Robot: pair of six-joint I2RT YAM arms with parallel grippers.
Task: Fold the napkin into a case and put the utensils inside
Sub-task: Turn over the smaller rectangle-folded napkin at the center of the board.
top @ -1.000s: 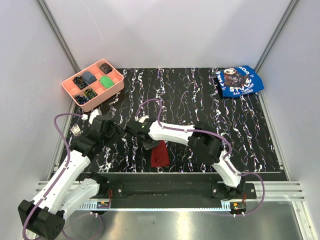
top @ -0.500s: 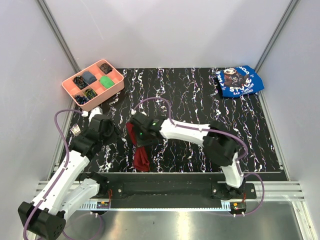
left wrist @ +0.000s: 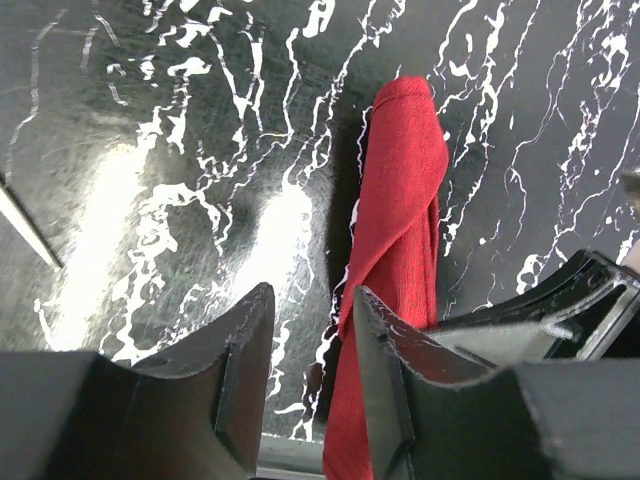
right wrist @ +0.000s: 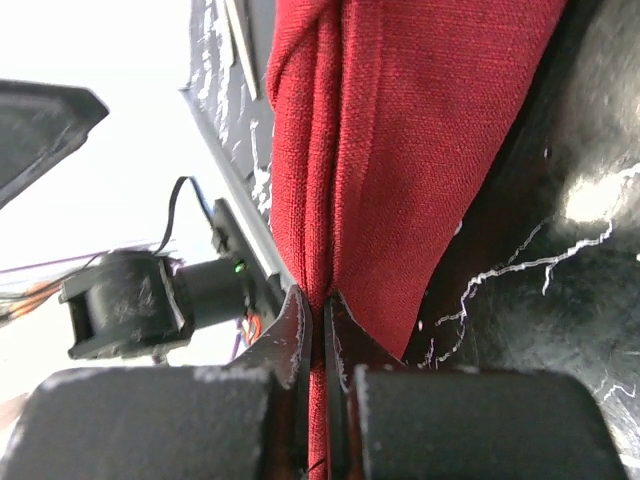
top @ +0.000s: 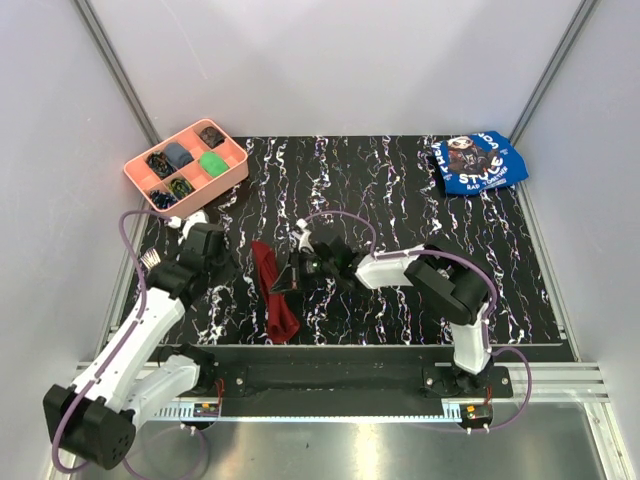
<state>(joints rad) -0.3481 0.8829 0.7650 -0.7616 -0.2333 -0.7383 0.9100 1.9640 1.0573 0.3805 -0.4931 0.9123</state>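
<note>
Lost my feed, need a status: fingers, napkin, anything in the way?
Right fingers shut on napkin. Left fingers open beside it, gripping nothing. Napkin a twisted strip, not yet a case. No obstruction seen around it.

From above, the light is bright and even, with soft shadows. In the left wrist view the glossy table (left wrist: 110,210) shows two white glare patches, and the close fingers (left wrist: 240,390) look dark and blurred. In the right wrist view the background is blown out white, but the napkin (right wrist: 400,150) weave is crisp.

Lab test cell: white walls (top: 330,60), aluminium frame (top: 115,65), black marbled table (top: 400,200).
</note>
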